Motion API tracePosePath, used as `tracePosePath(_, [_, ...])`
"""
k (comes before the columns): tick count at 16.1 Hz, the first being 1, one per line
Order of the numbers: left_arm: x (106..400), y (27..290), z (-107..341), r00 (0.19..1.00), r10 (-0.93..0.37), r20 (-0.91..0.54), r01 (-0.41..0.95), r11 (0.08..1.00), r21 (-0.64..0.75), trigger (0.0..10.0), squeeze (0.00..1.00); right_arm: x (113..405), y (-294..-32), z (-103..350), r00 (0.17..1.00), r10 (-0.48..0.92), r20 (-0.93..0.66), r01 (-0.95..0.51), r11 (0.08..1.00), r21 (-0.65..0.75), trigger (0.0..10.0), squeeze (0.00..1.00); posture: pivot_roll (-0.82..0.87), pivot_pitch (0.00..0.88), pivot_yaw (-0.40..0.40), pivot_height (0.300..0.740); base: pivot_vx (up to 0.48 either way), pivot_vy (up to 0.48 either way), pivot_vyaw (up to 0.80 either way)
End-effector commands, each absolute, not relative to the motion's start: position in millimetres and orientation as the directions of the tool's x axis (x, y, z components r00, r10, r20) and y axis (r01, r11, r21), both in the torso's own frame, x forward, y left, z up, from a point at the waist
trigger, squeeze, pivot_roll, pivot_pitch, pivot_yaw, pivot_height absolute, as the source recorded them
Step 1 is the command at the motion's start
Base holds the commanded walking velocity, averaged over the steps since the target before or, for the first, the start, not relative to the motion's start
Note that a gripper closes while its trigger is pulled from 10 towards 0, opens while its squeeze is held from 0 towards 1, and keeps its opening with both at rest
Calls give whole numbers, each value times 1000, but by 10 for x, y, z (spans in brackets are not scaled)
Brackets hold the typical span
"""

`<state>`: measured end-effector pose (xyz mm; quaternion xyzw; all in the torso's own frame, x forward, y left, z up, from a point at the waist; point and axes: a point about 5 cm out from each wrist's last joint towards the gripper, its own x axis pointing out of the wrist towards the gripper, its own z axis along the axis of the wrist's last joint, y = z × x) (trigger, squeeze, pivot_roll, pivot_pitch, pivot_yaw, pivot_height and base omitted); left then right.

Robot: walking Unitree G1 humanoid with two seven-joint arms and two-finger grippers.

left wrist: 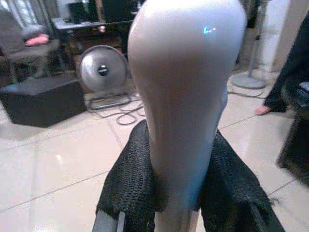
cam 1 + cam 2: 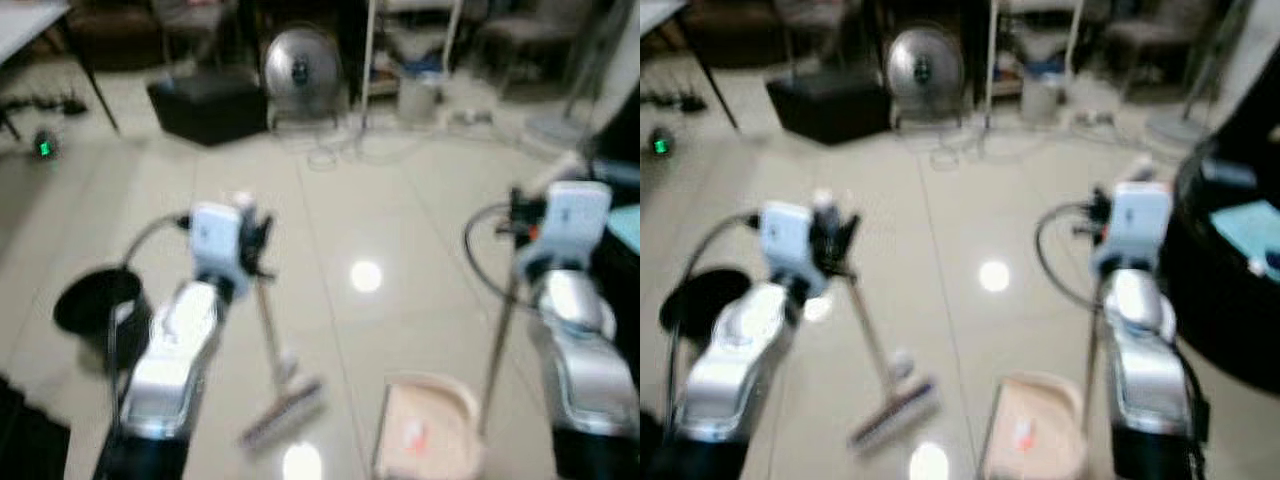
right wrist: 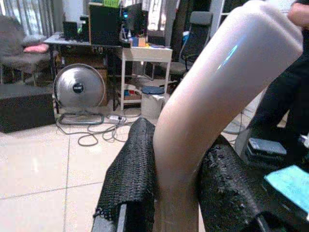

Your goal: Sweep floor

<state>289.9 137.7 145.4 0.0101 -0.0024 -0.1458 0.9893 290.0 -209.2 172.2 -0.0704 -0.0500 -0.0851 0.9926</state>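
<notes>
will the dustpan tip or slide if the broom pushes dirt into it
Probably it slides rather than tips: the dustpan sits flat on glossy tile floor, which looks slippery. It looks like light plastic, so easily shoved. The right gripper, shut on its long handle, should steady it against the broom.

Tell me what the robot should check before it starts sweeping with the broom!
1. Left gripper shut on broom handle: ok.
2. Right gripper shut on dustpan handle: ok.
3. Broom head down on the floor: ok.
4. Dustpan beside the broom head, apart from it: ok.
5. Cables by the fan far from the broom: ok.
6. Dirt to sweep: cannot tell, blurred.
</notes>
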Motion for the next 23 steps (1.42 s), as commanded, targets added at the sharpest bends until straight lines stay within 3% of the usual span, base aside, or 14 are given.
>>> tracePosePath(1, [2925,1476,1500,964,-266,18,264,962,67,10000,0,2946,-1962,1814,981,-117,156,136,983,-120,10000,0,4,9,35,740,311,0,0])
tracePosePath(4, [2931,1492,1502,969,-246,21,245,968,62,10000,0,2968,-1895,1862,982,-69,175,90,989,-117,10000,0,4,12,31,740,310,0,0])
tracePosePath(8, [2918,1518,1495,972,-232,20,231,971,61,10000,0,2989,-1800,1849,988,11,155,23,976,-218,10000,0,6,12,28,740,311,0,400])
tracePosePath(13, [2940,1533,1510,973,-230,22,227,971,75,10000,0,2989,-1897,1863,982,-45,183,77,982,-172,10000,0,7,10,36,740,311,0,480])
tracePosePath(19, [2927,1562,1502,975,-221,21,219,972,82,10000,0,2980,-1785,1807,986,82,148,-52,979,-196,10000,0,9,13,32,740,309,0,0])
tracePosePath(23, [2929,1558,1507,974,-224,19,222,971,83,10000,0,2992,-1801,1819,984,43,171,-15,986,-165,10000,0,13,13,35,740,309,0,311])
